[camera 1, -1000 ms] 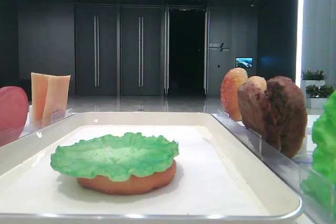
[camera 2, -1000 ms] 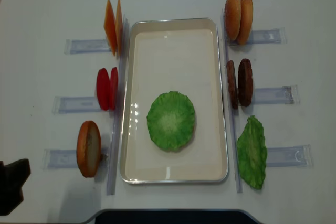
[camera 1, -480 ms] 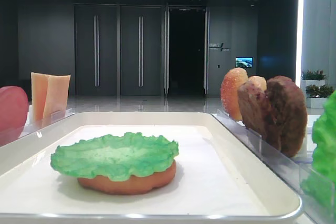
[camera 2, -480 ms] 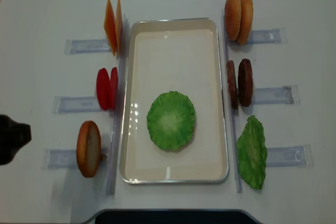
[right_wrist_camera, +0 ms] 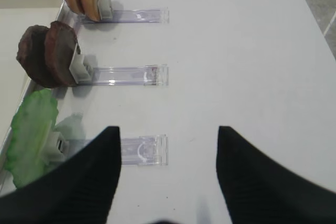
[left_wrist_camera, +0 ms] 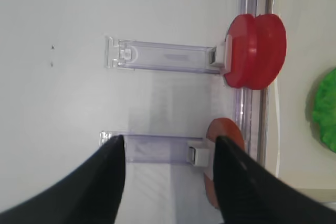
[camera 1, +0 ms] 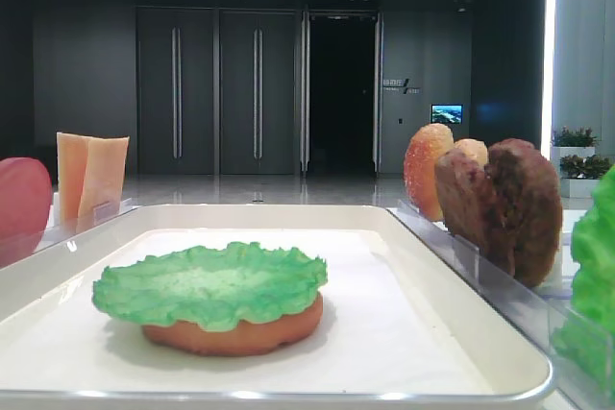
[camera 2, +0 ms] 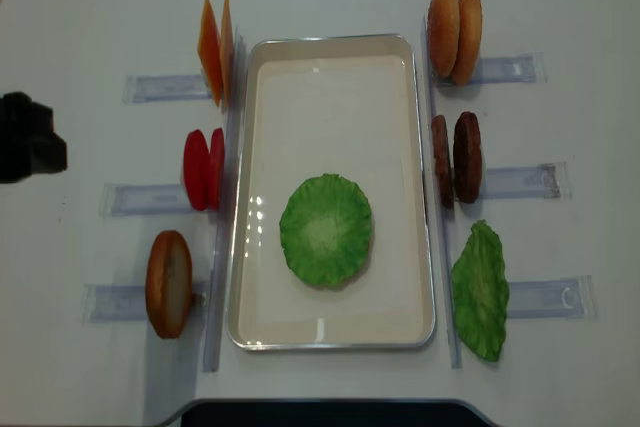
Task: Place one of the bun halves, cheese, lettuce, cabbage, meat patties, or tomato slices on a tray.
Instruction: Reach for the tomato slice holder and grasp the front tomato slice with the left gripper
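- Tomato slices [camera 2: 203, 169], two red discs, stand on edge in a clear holder [camera 2: 145, 199] just left of the tray [camera 2: 332, 332].
- Left tool [left_wrist_camera: 167, 182] hangs released, jaws spread, above the tabletop [camera 2: 80, 37], well left of the tomato slices and farther back than the holder of a lone bun half [camera 2: 168, 283].
- Cheese [camera 2: 215, 49] stands upright beside the tray's far left corner.
- Lettuce [camera 2: 325, 230] lies flat on a bun half [camera 1: 235, 333] inside the tray.
- Bun halves [camera 2: 454, 33], meat patties [camera 2: 456, 158] and a second green leaf [camera 2: 481, 290] line the tray's right side.
- Right tool [right_wrist_camera: 167, 174] is spread apart, grasping nothing, over bare tabletop.
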Robot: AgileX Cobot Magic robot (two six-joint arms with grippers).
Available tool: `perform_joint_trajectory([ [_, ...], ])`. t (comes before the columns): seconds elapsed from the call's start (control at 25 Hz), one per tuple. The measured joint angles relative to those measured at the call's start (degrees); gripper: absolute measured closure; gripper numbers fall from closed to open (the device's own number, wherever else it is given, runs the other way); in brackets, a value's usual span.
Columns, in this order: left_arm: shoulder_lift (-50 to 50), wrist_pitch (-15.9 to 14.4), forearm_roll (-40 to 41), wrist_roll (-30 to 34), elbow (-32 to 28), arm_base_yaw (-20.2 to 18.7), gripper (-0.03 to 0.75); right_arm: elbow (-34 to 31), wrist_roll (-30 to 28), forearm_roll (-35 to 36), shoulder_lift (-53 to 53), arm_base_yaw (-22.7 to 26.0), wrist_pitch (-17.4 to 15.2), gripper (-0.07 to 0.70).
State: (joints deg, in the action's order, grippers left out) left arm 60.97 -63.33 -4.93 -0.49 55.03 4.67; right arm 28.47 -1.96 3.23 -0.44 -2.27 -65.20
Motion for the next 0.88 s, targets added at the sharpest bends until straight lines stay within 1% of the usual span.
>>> perform_joint_trajectory([
  [0.4, 15.52, -0.47, 0.57, 0.0, 9.73, 0.0, 0.303, 0.0, 0.0, 0.0, 0.0, 0.0, 0.0, 0.22],
  [0.64, 22.31, -1.36, 1.13, 0.0, 13.3, 0.0, 0.303, 0.0, 0.0, 0.0, 0.0, 0.0, 0.0, 0.22],
  [0.88, 26.17, -1.53, 1.48, 0.0, 15.97, 0.0, 0.303, 0.0, 0.0, 0.0, 0.0, 0.0, 0.0, 0.222],
])
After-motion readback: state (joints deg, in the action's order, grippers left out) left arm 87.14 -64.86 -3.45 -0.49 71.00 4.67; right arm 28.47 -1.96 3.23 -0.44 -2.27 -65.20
